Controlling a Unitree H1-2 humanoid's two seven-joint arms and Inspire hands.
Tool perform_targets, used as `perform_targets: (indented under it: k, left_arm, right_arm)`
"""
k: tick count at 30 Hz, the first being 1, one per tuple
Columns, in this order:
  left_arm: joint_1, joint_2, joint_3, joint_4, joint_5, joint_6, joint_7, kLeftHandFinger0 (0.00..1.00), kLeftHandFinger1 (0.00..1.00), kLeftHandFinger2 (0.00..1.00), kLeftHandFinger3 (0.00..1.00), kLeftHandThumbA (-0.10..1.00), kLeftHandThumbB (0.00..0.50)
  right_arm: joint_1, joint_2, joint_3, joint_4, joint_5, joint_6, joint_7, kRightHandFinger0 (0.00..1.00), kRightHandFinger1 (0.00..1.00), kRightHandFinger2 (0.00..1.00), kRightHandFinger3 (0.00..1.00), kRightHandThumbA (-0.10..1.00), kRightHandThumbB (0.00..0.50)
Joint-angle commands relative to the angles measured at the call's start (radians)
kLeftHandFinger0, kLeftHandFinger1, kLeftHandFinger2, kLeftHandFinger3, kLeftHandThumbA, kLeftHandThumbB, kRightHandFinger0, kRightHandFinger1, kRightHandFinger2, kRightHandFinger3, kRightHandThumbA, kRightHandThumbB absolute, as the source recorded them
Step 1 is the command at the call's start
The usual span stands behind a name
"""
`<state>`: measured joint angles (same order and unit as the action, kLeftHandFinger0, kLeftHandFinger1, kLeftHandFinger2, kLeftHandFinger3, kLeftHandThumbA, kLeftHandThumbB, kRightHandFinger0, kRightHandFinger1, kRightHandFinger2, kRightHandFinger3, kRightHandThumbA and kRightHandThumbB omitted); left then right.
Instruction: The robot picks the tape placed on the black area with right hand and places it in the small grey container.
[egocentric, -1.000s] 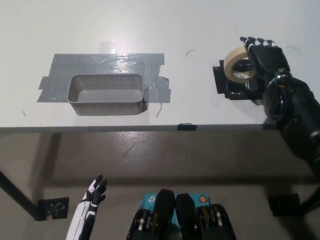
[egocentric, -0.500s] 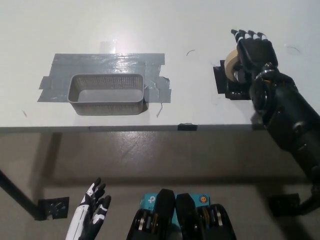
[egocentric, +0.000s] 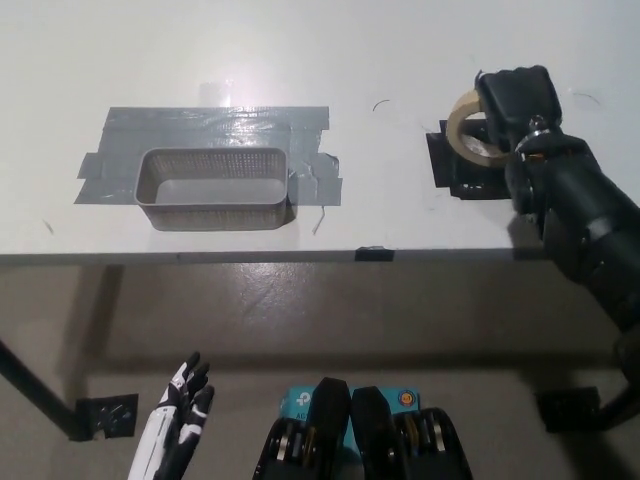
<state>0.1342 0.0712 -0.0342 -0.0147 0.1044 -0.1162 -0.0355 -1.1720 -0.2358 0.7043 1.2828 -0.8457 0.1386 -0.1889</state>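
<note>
A cream roll of tape (egocentric: 468, 132) is tilted up over the black area (egocentric: 462, 172) at the table's right. My black right hand (egocentric: 515, 100) has its fingers curled around the roll's right side and holds it. The small grey mesh container (egocentric: 213, 188) stands empty on a patch of grey tape at the left of the table, well away from the hand. My white left hand (egocentric: 182, 418) rests low at the bottom left, below the table edge, fingers apart and holding nothing.
Grey duct tape strips (egocentric: 215, 125) surround the container. The white table (egocentric: 330, 60) ends at a front edge (egocentric: 300, 257) with a small black marker (egocentric: 373, 253). Below it lies the floor, with a black bracket (egocentric: 105, 415) at the lower left.
My right hand's fingers, spread over the tape before, have now closed around the roll. The left hand has shifted only slightly.
</note>
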Motion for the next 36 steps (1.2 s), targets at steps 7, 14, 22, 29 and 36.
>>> perform_targets:
  k: [7,14,22,29,36]
  left_arm:
    - [-0.012,0.018,0.009,-0.036,-0.014,-0.007,-0.004,1.0,1.0,1.0,1.0,0.97,0.045]
    - [-0.02,0.022,0.002,-0.021,-0.001,-0.015,-0.001,1.0,1.0,1.0,1.0,0.97,0.043]
    - [-0.026,0.026,0.0,-0.02,0.001,-0.006,-0.004,1.0,1.0,1.0,1.0,0.97,0.053]
    - [-0.027,0.026,-0.004,-0.029,0.005,0.009,-0.006,1.0,1.0,1.0,1.0,0.97,0.048]
    - [-0.025,0.022,-0.013,-0.019,0.002,-0.001,-0.012,1.0,1.0,1.0,1.0,0.96,0.031]
  right_arm:
    - [-0.052,-0.043,0.04,0.04,-0.011,-0.003,0.014,0.0,0.07,0.34,0.69,-0.1,0.283]
    - [-0.053,-0.061,-0.046,-0.056,0.042,-0.082,-0.127,0.0,0.02,0.2,0.53,-0.1,0.261]
    - [-0.055,-0.017,-0.138,-0.277,0.042,-0.115,-0.19,0.0,0.23,0.46,0.49,-0.1,0.205]
    - [-0.074,0.075,-0.152,-0.347,0.028,-0.118,-0.195,0.0,0.39,0.83,0.28,-0.1,0.25]
    - [-0.127,0.232,-0.132,-0.235,0.027,-0.087,-0.158,0.01,0.3,0.69,0.33,-0.1,0.266]
